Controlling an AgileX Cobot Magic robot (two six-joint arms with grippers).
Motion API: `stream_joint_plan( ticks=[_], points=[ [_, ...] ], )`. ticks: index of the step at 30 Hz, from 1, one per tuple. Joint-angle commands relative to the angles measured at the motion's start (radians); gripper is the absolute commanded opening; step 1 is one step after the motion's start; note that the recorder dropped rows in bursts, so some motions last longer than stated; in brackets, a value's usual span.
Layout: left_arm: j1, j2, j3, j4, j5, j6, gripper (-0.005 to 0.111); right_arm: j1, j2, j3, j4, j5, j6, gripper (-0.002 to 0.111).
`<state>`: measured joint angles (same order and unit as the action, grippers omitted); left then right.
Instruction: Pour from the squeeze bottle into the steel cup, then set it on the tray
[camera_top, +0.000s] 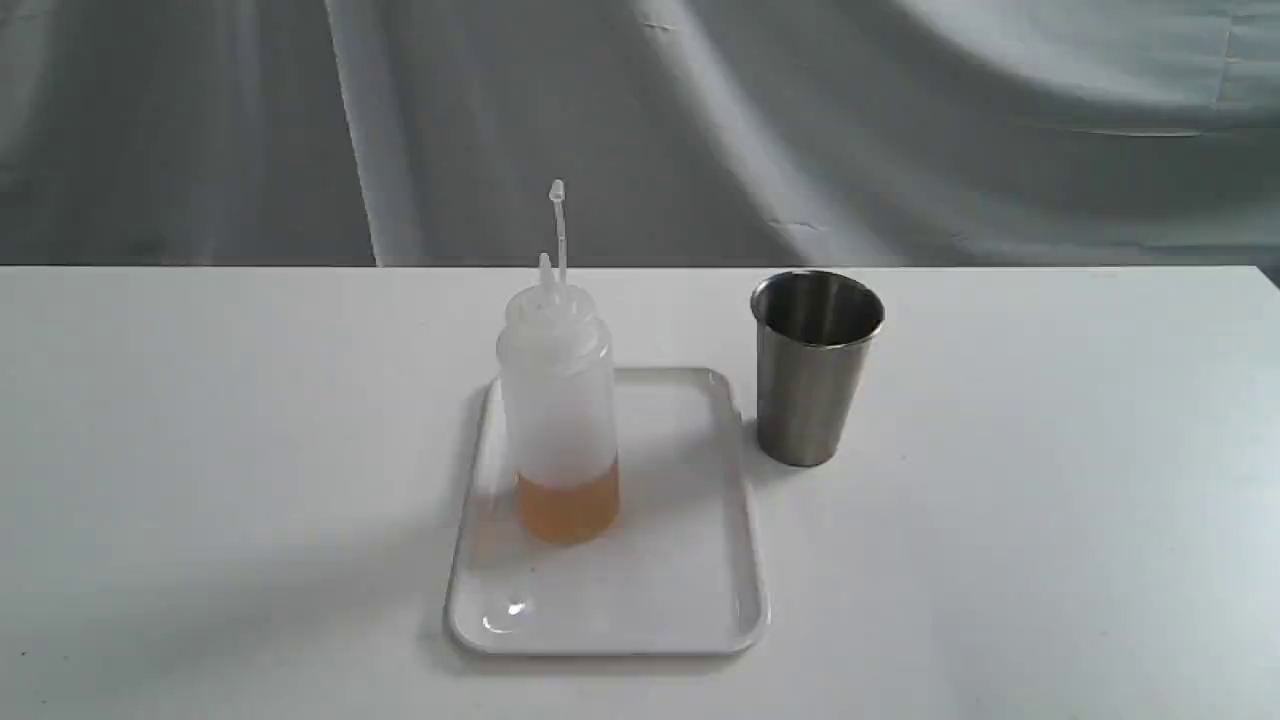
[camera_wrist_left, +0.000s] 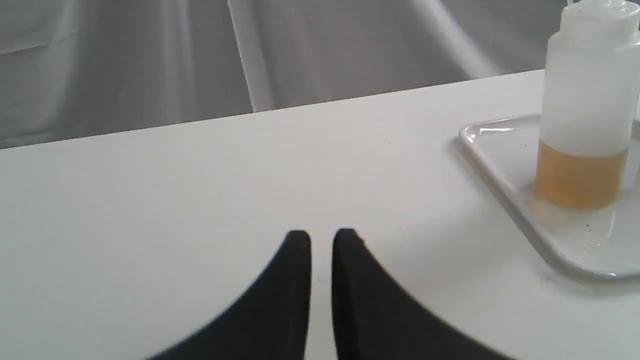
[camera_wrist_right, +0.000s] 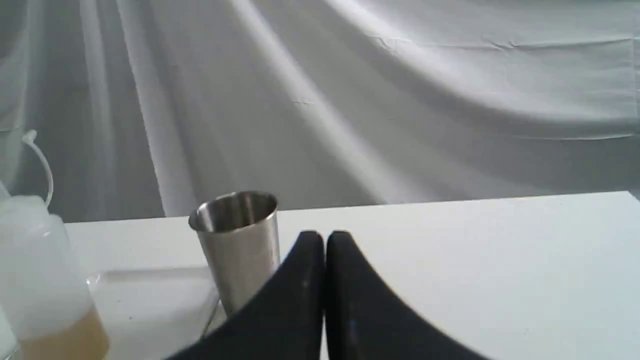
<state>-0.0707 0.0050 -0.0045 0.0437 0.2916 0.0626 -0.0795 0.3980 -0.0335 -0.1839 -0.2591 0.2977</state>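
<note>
Squeeze bottle (camera_top: 557, 420): upright on tray (camera_top: 690, 600), left part, amber level low.
Steel cup (camera_top: 812, 380): just right of tray, handy for your pour; contents unseen.
Left gripper (camera_wrist_left: 322, 240), right gripper (camera_wrist_right: 325, 237): jaws pressed together, empty, held back near side, clear of items.

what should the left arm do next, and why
Probably open the left gripper and reach toward the squeeze bottle. Its fingers are nearly together and well apart from the bottle, which stands upright and ungripped on the tray with amber liquid inside. The steel cup stands beside the tray.
</note>
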Motion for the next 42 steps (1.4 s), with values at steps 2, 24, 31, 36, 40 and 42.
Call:
stream_joint_plan(
  ticks=[2,24,31,36,40,42],
  points=[
    [-0.003,-0.005,0.004,0.001,-0.007,-0.002,0.008,-0.005,-0.083,0.034,-0.007,-0.013,-0.005,0.000],
    [-0.003,-0.005,0.004,0.001,-0.007,-0.002,0.008,-0.183,-0.398,0.034,-0.007,0.540,-0.036,0.000],
    [-0.003,-0.005,0.004,0.001,-0.007,-0.002,0.008,-0.183,-0.398,0.034,-0.005,0.623,-0.036,0.000],
    [-0.003,-0.005,0.004,0.001,-0.007,-0.002,0.008,-0.183,-0.398,0.034,-0.005,0.623,-0.036,0.000],
    [-0.003,-0.005,0.004,0.001,-0.007,-0.002,0.008,-0.183,-0.398,0.034,-0.005,0.623,-0.036,0.000],
    [-0.003,-0.005,0.004,0.001,-0.007,-0.002,0.008,-0.183,-0.398,0.034,-0.005,0.623,-0.036,0.000]
  ],
)
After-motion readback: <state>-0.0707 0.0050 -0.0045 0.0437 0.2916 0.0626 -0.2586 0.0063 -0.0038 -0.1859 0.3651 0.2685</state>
